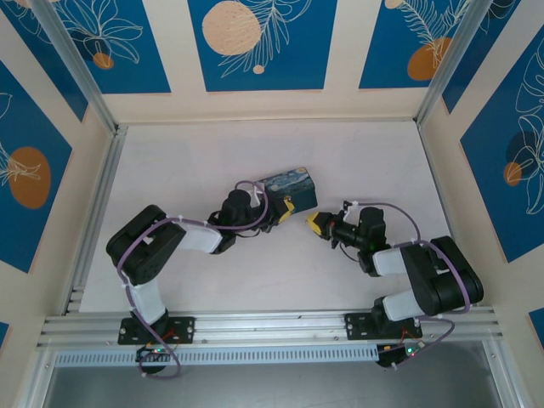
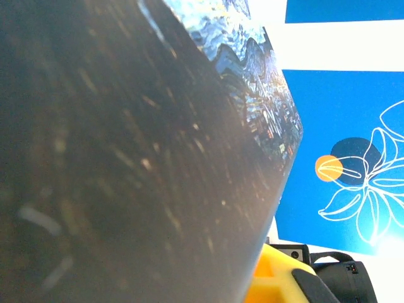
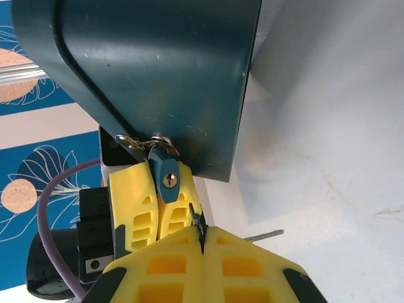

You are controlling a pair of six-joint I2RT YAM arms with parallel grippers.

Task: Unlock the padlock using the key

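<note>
Yellow fingers of the right gripper [image 3: 202, 243] are pressed together on the key [image 3: 196, 218], whose thin tip is pointed at the padlock [image 3: 166, 177] just beyond, not yet inserted. The blue padlock body is clamped by the left gripper [image 3: 159, 201] and hung from the hasp [image 3: 136, 142] of the dark box [image 3: 158, 63] behind.

A pale bench [image 1: 255, 153] forms the floor of a booth; cream walls [image 1: 344, 51] rise on three sides, hung with blue panels [image 1: 259, 42] printed with white line-drawn leaves and orange or peach discs; aluminium posts [image 1: 78, 68] stand at the far corners; an aluminium rail [image 1: 272, 323] runs along the near edge, a slotted strip [image 1: 255, 355] just below it; the light is even, the shadows soft.
</note>
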